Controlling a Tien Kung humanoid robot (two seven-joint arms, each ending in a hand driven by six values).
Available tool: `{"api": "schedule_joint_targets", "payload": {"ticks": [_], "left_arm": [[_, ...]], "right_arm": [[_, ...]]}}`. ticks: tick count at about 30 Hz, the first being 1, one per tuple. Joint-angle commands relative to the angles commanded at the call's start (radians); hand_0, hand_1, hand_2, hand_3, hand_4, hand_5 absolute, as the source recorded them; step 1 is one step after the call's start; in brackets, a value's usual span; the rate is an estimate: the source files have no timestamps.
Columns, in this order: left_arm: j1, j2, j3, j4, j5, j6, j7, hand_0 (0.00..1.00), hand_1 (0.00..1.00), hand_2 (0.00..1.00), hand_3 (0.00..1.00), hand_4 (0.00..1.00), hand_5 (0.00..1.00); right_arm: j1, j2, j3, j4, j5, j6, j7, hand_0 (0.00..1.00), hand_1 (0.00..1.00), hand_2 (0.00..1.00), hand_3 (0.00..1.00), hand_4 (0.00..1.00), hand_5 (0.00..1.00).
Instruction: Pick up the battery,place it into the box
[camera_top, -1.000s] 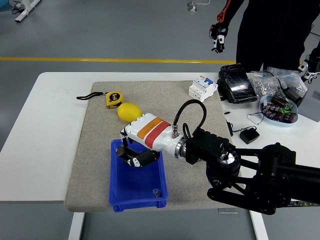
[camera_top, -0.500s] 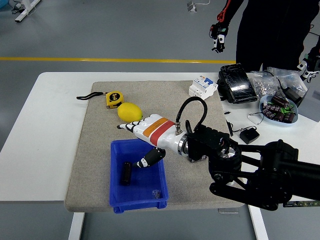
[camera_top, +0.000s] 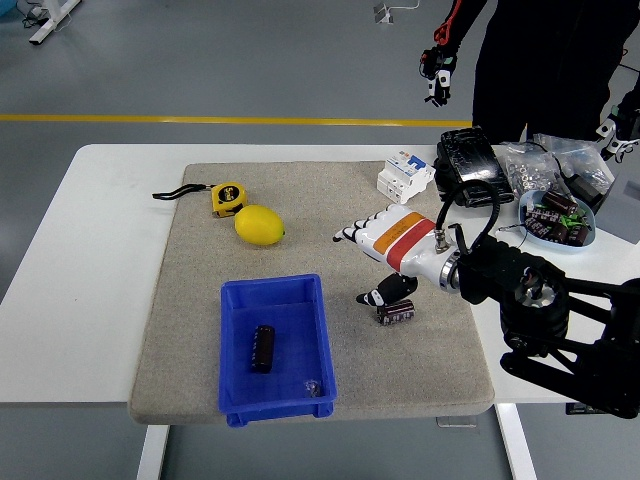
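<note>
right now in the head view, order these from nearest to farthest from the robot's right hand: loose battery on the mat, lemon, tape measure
1. Loose battery: just below the right hand, by its thumb.
2. Lemon: to the hand's left on the mat.
3. Tape measure: beyond the lemon, farther left and back.

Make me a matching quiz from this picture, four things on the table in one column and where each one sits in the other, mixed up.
Things:
1. lemon
2. battery
3. tape measure
4. circuit breaker

Places:
A. inside the blue box
B. far right part of the grey mat
C. on the mat, just beyond the blue box
D. far left part of the mat, strap trailing left

Pairs: 1-C, 2-A, 3-D, 4-B
</note>
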Motion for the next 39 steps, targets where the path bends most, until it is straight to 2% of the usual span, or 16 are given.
{"api": "schedule_joint_targets", "payload": {"ticks": [10,11,16,17,22,23,28,29,34,35,39], "left_arm": [[0.005,-0.009,-0.006,0.001,0.003,0.002,0.001,0.646,0.635,0.64,0.578,0.627,0.57],[0.005,-0.009,-0.006,0.001,0.003,0.001,0.001,0.646,0.637,0.64,0.578,0.626,0.568],[0.008,-0.011,-0.008,0.0,0.005,0.001,0.001,0.646,0.637,0.64,0.578,0.626,0.568],[0.008,-0.012,-0.008,0.0,0.006,0.0,0.001,0.646,0.64,0.647,0.579,0.626,0.568],[0.011,-0.014,-0.008,-0.001,0.006,-0.001,0.001,0.646,0.64,0.647,0.579,0.626,0.568],[0.012,-0.015,-0.008,-0.001,0.006,-0.001,0.001,0.646,0.64,0.649,0.577,0.626,0.568],[0.016,-0.019,-0.004,-0.002,0.001,-0.001,0.0,0.646,0.64,0.649,0.577,0.626,0.568],[0.016,-0.019,-0.003,-0.003,0.001,-0.001,0.0,0.646,0.641,0.648,0.577,0.627,0.571],[0.015,-0.021,-0.002,-0.004,0.003,-0.002,-0.001,0.646,0.641,0.648,0.577,0.627,0.571],[0.015,-0.021,-0.002,-0.004,0.003,-0.003,-0.001,0.646,0.641,0.649,0.578,0.626,0.573],[0.012,-0.021,0.001,-0.004,0.001,-0.003,-0.003,0.646,0.641,0.649,0.578,0.626,0.573]], "right_arm": [[-0.066,0.019,-0.028,-0.105,-0.018,-0.044,0.03,0.422,0.556,0.706,0.727,0.928,0.449],[-0.071,0.023,-0.032,-0.114,-0.019,-0.049,0.033,0.393,0.534,0.677,0.653,0.922,0.452],[-0.085,0.037,-0.045,-0.145,-0.013,-0.075,0.045,0.393,0.534,0.677,0.653,0.922,0.452],[-0.086,0.04,-0.045,-0.151,-0.012,-0.08,0.047,0.36,0.502,0.657,0.57,0.911,0.449],[-0.086,0.053,-0.057,-0.19,-0.011,-0.109,0.059,0.36,0.502,0.657,0.57,0.911,0.449],[-0.086,0.055,-0.061,-0.201,-0.015,-0.115,0.061,0.339,0.477,0.632,0.522,0.9,0.451],[-0.093,0.065,-0.075,-0.238,-0.015,-0.132,0.071,0.339,0.477,0.632,0.522,0.9,0.451],[-0.094,0.066,-0.077,-0.245,-0.015,-0.134,0.073,0.327,0.461,0.601,0.508,0.885,0.449],[-0.094,0.068,-0.08,-0.26,-0.013,-0.147,0.079,0.327,0.461,0.601,0.508,0.885,0.449],[-0.093,0.068,-0.079,-0.263,-0.012,-0.149,0.08,0.302,0.434,0.556,0.497,0.863,0.439],[-0.091,0.065,-0.076,-0.27,-0.011,-0.158,0.083,0.302,0.434,0.556,0.497,0.863,0.439]]}}
